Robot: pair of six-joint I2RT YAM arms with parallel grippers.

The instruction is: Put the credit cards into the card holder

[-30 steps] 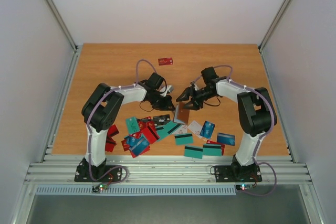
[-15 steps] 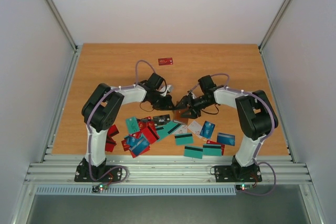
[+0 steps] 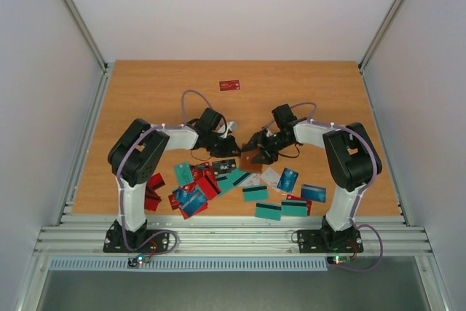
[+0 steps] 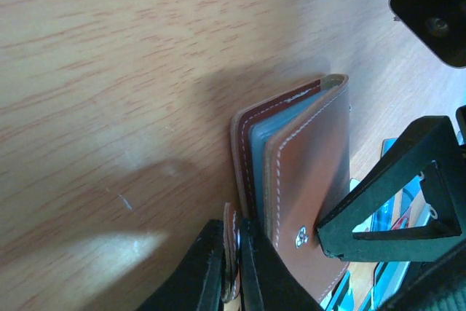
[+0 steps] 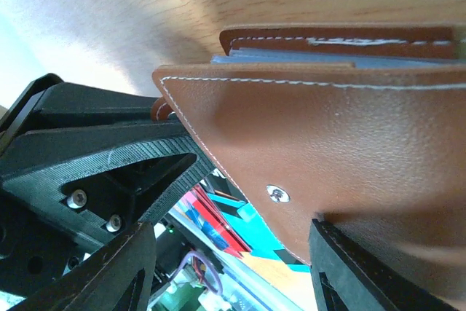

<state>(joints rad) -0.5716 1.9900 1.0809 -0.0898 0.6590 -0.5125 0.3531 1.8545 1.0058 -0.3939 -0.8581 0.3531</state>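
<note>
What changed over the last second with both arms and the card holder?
The right arm closed in. The right end effector swung down and left onto the brown leather-like folding card holder, which looked open before and is now nearly folded. The left end effector stayed by it and pinches its small strap tab. The scattered plastic credit cards and the lone red card on the far side stayed put.

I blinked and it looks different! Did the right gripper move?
Yes. The right gripper slid down the picture, farther from the lone red card.

Robotics lab cell, white panel walls (image 3: pixel 44 92), aluminium frame rails (image 3: pixel 233 237), wooden table (image 3: pixel 145 100)
</note>
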